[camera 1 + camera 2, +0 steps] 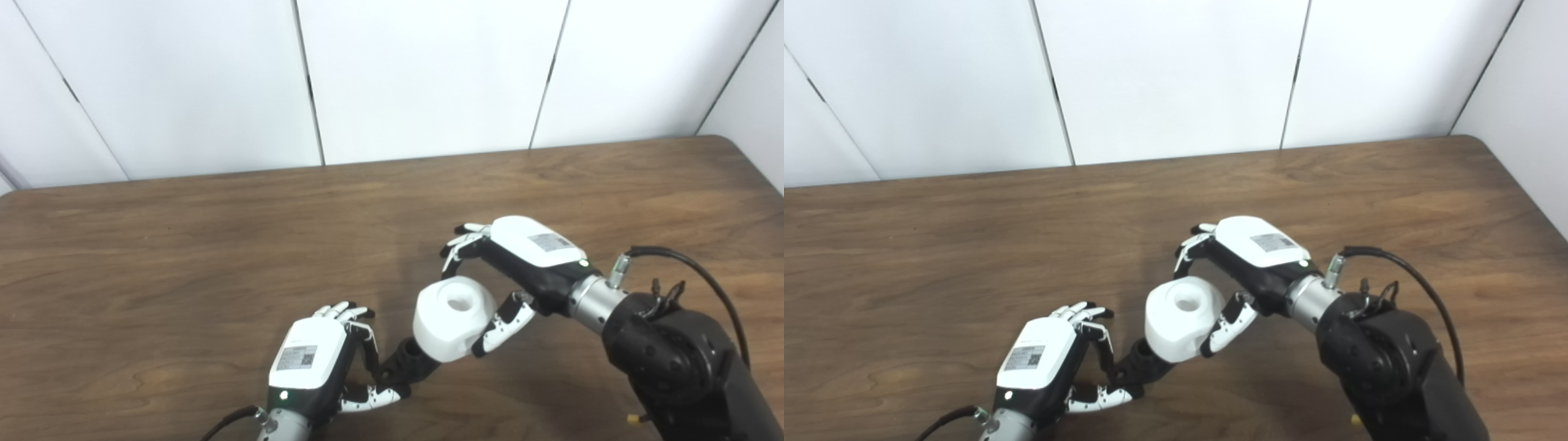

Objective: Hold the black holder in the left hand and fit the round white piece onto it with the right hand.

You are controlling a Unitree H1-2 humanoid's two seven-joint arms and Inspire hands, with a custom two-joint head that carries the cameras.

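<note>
At the lower left of the frame, the left hand (318, 361) clasps the black holder (407, 362), which juts to the right above the wooden table (184, 257). Low in the middle, the round white piece (453, 318) sits against the holder's end, covering its tip. To the right, the right hand (520, 269) grasps the piece between fingers and thumb. White wall panels (429, 73) fill the top.

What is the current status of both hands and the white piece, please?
Left hand shut on black holder. Right hand around round white piece, thumb touching; piece sits at holder's tip, seating unclear. Nothing in the way.
</note>
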